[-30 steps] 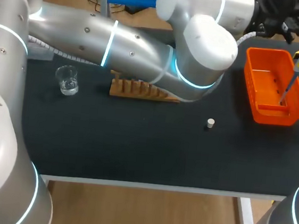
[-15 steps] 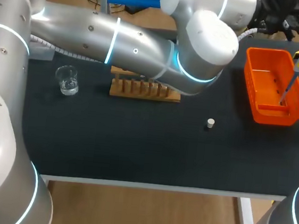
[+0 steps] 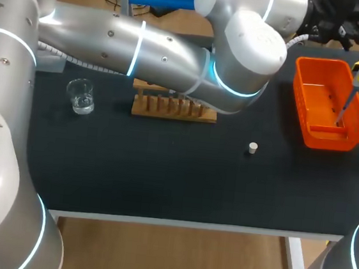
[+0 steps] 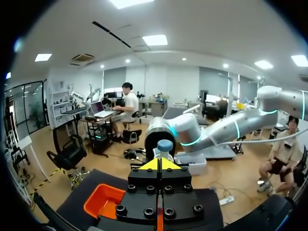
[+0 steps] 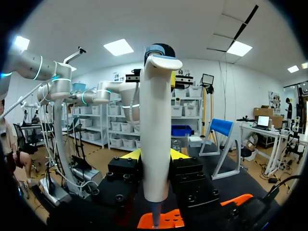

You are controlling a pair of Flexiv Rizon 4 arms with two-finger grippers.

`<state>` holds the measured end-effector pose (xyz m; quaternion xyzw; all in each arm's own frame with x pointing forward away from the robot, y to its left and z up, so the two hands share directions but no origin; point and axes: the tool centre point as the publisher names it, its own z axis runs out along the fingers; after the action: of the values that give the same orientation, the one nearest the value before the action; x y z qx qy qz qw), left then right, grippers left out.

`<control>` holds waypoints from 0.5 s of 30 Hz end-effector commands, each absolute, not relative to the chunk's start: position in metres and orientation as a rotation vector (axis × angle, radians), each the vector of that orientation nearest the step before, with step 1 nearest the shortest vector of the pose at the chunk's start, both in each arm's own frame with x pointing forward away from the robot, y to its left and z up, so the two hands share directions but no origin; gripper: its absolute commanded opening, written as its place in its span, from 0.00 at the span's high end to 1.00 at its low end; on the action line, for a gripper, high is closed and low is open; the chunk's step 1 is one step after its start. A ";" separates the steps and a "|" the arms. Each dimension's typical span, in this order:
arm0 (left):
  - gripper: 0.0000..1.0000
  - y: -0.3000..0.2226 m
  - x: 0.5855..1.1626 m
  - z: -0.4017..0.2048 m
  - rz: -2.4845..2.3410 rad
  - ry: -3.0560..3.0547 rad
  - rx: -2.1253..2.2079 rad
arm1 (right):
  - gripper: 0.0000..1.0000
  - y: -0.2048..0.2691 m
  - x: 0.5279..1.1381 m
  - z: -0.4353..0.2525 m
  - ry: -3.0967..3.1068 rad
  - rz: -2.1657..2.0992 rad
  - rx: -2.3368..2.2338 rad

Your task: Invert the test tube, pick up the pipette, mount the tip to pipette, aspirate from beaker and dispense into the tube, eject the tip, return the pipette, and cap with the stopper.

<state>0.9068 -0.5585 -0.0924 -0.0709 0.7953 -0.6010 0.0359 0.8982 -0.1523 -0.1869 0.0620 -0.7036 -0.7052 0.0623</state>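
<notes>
Clamped from two sides on the white barrel of the pipette (image 5: 155,120): right gripper (image 5: 155,154), a yellow tip showing on each flank. Held upright, thumb button on top, thin lower end hanging down inside the orange bin (image 3: 325,62) at the bench's right end. Probably kept vertical so any liquid stays put and the end points straight at the bin, which fits either fitting or shedding a tip. Cannot tell from here whether a tip is on.

Pressed tip to tip, with nothing visible between: left gripper (image 4: 160,164). Jaws closed on themselves, then, and apparently empty. Poised high at the far right of the bench (image 3: 163,171), close to the bin, the arm stretched across above the wooden rack (image 3: 172,108). Looks like a waiting pose next to the pipette, not a grasp.

Further out, stopper (image 3: 252,147) lying alone on the bench between rack and bin, uncapped work yet to come. Beaker (image 3: 81,95) left of the rack, well apart from both grippers. Test tube not made out; rack partly hidden by the arm.
</notes>
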 end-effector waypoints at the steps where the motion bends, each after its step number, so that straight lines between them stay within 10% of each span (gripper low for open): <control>1: 1.00 -0.562 0.909 -0.100 -1.994 2.324 -0.205 | 1.00 -0.154 0.900 -0.186 -2.123 -2.126 0.194; 15: 1.00 -0.554 0.909 -0.096 -2.035 2.270 -0.246 | 1.00 -0.154 0.900 -0.186 -2.123 -2.126 0.194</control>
<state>0.9112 -0.5563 -0.0934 -0.0826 0.7938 -0.6015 0.0344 0.8983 -0.1522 -0.1862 0.0623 -0.7032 -0.7055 0.0624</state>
